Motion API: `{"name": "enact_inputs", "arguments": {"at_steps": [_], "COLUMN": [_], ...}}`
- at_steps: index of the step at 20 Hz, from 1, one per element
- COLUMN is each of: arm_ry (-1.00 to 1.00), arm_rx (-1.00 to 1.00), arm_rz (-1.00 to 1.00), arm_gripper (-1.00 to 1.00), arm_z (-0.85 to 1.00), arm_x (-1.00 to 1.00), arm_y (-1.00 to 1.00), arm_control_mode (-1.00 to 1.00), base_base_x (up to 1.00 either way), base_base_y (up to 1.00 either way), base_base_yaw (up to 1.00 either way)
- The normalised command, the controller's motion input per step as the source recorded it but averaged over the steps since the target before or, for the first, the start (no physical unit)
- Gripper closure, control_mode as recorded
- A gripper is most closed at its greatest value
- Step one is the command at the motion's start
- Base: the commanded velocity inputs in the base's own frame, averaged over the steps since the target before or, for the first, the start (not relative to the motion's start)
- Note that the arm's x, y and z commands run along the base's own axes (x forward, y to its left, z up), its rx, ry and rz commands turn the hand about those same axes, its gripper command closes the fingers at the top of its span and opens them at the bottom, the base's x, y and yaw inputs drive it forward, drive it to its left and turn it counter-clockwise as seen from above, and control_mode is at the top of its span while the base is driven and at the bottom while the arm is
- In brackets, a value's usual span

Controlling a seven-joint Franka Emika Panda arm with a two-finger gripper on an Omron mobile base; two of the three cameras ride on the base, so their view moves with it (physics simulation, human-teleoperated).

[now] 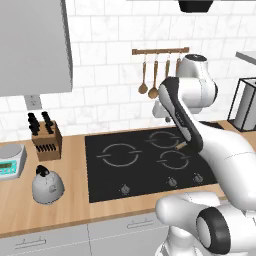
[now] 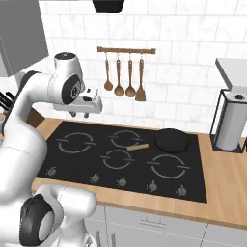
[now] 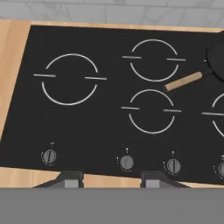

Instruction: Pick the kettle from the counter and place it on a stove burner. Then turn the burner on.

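The kettle (image 1: 47, 185) stands on the counter (image 1: 70, 207), left of the cooktop (image 1: 145, 165) and below the knife block (image 1: 46, 140). My claw (image 3: 111, 179) hangs released above the cooktop's front edge, well apart from the kettle, holding nothing.

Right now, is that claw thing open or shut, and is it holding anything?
Gripper: open, holding nothing, hovering above the cooktop's front edge. The kettle sits on the counter.
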Motion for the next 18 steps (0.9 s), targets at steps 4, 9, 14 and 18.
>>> {"name": "enact_inputs", "arguments": {"at_steps": [4, 9, 14, 18], "arm_ry": [0.0, -0.07, -0.03, 0.0], "arm_rx": [0.0, -0.02, 0.0, 0.0], "arm_rz": [0.0, 0.03, 0.08, 0.09], "arm_gripper": [-1.0, -1.0, -1.0, -1.0], "arm_z": [0.0, -0.02, -0.13, -0.2], "arm_x": [-0.28, -0.59, -0.43, -0.11], "arm_y": [0.29, 0.79, 0.86, 1.0], "arm_control_mode": [-1.0, -1.0, -1.0, -1.0], "base_base_x": [0.0, 0.0, 0.0, 0.0], "base_base_y": [0.0, 0.0, 0.0, 0.0], "base_base_yaw": [0.0, 0.0, 0.0, 0.0]}}
